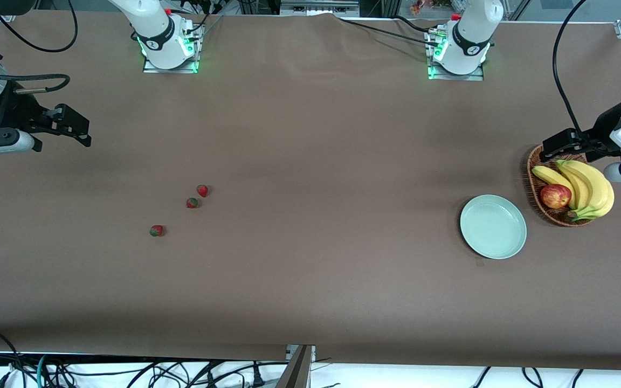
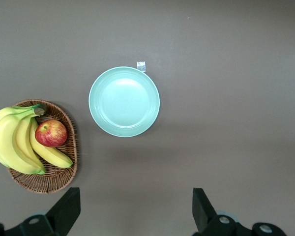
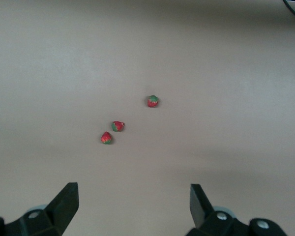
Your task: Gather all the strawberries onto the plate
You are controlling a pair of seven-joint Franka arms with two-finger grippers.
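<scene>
Nothing is collected yet: the mint-green plate (image 1: 493, 226) sits bare beside the wicker basket (image 1: 532, 183) of bananas (image 1: 585, 186) and an apple (image 1: 555, 196), under and just ahead of the left gripper (image 2: 132, 209), whose fingers are spread wide. All three strawberries (image 1: 202, 190) (image 1: 192, 202) (image 1: 156, 230) lie loose on the table (image 1: 310, 269) ahead of the right gripper (image 3: 132, 206), also spread and holding nothing. The front view crops both arms, and the left one hides part of the basket rim
</scene>
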